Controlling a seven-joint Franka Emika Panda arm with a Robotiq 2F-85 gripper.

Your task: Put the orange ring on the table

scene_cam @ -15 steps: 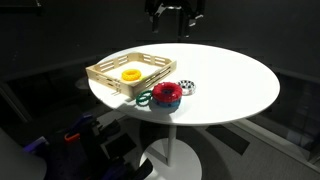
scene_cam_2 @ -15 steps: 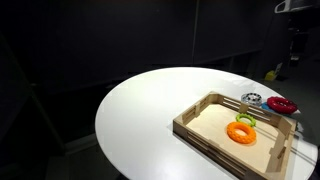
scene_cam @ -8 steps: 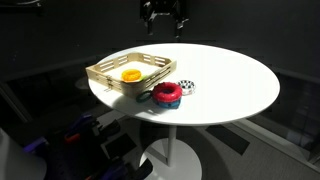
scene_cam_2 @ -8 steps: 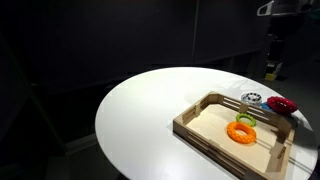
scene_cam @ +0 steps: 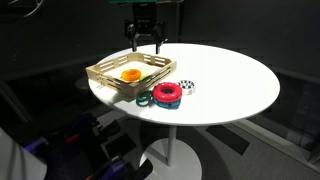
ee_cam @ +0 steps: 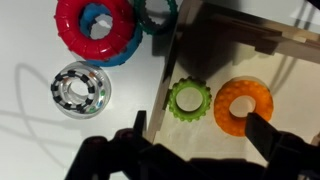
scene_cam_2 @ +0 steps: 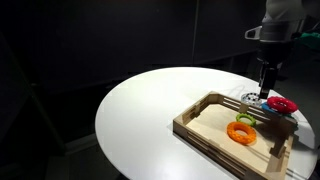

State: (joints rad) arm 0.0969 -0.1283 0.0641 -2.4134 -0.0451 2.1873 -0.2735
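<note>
Orange ring (ee_cam: 244, 107) lying flat inside wooden tray (scene_cam: 105, 72), thick, doughnut-shaped, yellow-orange, sitting just beside green toothed ring (ee_cam: 187, 100). Gripper (ee_cam: 197, 125) hanging above tray, jaws spread wide, holding nothing. Dark finger (ee_cam: 268, 135) covering ring's lower right edge in wrist view.

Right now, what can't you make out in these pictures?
Wrist view: the red ring and the teal ring beside it are cut off by the top edge.
Wrist view: the end effector is dark and blurred; the bottom edge cuts its body.
Exterior view: the clear ring is too small for detail.
</note>
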